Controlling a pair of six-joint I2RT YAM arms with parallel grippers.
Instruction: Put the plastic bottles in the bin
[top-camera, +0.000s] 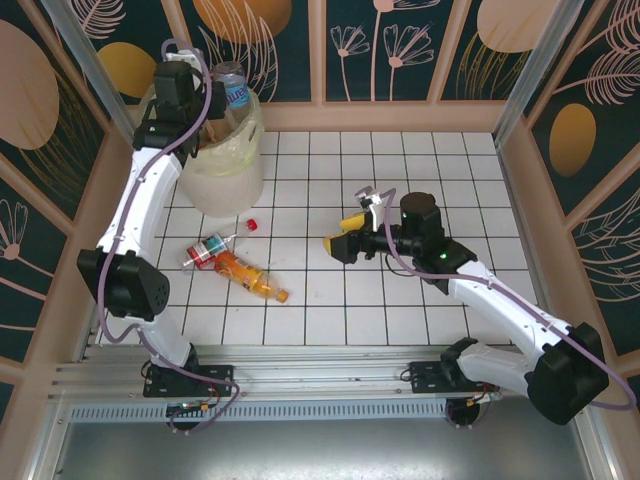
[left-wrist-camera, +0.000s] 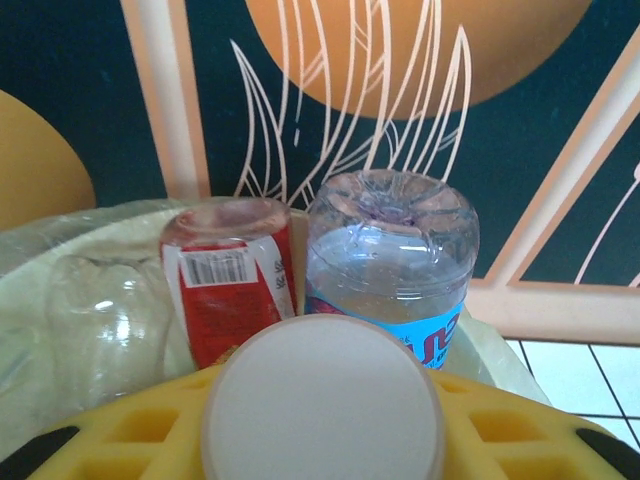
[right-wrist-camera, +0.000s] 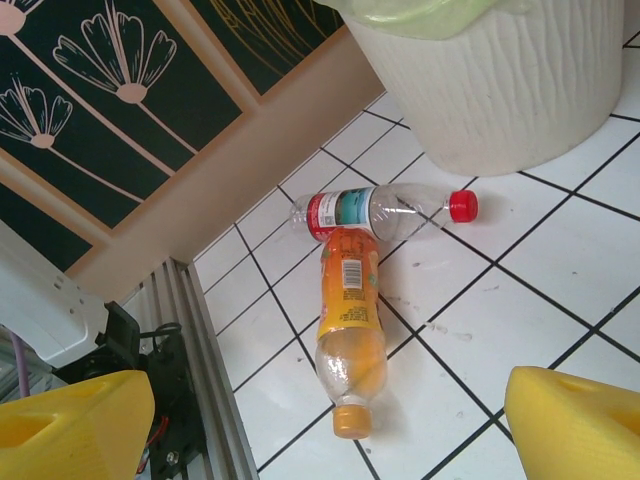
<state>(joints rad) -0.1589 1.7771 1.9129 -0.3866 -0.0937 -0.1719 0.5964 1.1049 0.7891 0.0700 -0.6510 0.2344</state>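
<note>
Overhead, the left gripper (top-camera: 205, 108) hangs above the mouth of the bin (top-camera: 225, 185), which stands at the far left of the white tiled table (top-camera: 420, 180). In the left wrist view its yellow fingers (left-wrist-camera: 520, 430) flank a round white disc (left-wrist-camera: 322, 400). Whether they clamp it or merely frame it cannot be told.

Just past the disc, inside the bin's pale yellow bag (left-wrist-camera: 30, 300), a blue-labelled bottle (left-wrist-camera: 390, 260) stands bottom-up. A red-labelled bottle (left-wrist-camera: 230, 280) leans against it, and a clear bottle (left-wrist-camera: 100, 320) lies beside that one.

Two more bottles lie on the tiles near the bin's base, on its near side. The clear red-capped bottle (top-camera: 220, 243) is the closer of the two to the bin. The orange bottle (top-camera: 250, 277) touches it at the label end, with its cap pointing away from the bin.

The right gripper (top-camera: 342, 232) is well apart from the bin, out over the middle tiles and facing toward it. Its yellow fingers (right-wrist-camera: 70, 425) are spread wide with nothing between them.
</note>
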